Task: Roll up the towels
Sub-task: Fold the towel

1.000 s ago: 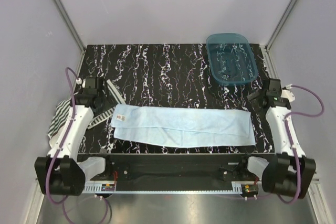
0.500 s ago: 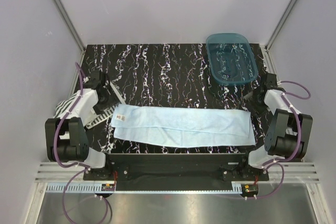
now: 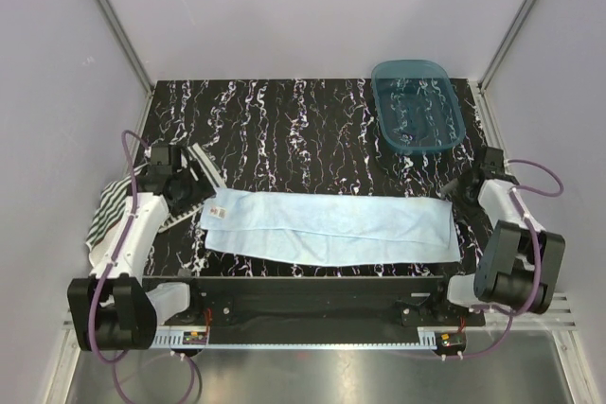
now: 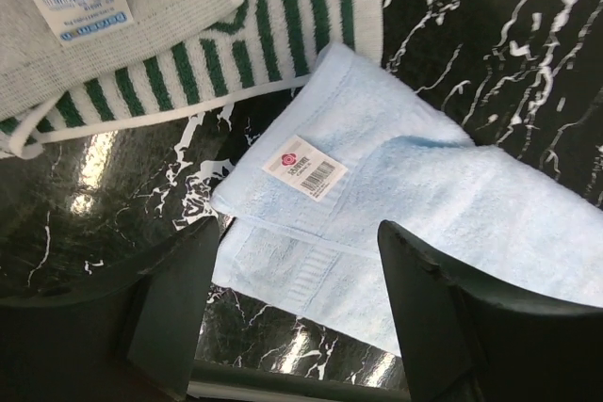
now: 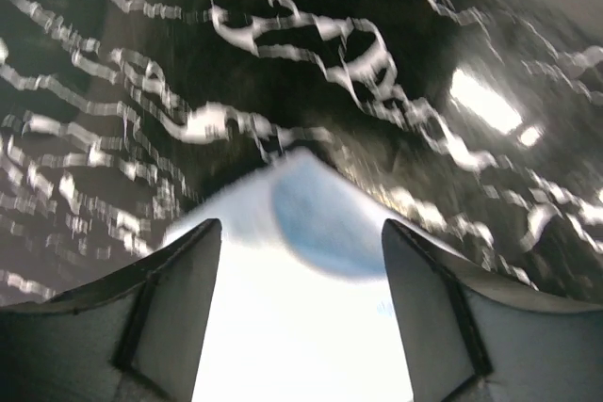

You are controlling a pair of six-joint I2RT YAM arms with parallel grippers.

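A plain light-blue terry towel (image 3: 327, 226) lies flat, folded lengthwise, along the near side of a glossy black table (image 3: 284, 120) veined in white. At its left corner, a green-and-white striped towel (image 4: 283, 35) spills over the table's edge. The left gripper (image 4: 300, 313) hangs wide open and empty above the blue towel's labelled corner. The right gripper (image 5: 301, 317), likewise spread and empty, is over the opposite end. A translucent teal tub (image 3: 417, 106) sits back right, amid pale lilac walls (image 3: 312, 7).

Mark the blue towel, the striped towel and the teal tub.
blue towel (image 3: 331, 226): top external view, middle of the cloth.
striped towel (image 4: 275, 33): left wrist view, green-and-white stripes.
teal tub (image 3: 418, 109): top external view, bare floor.
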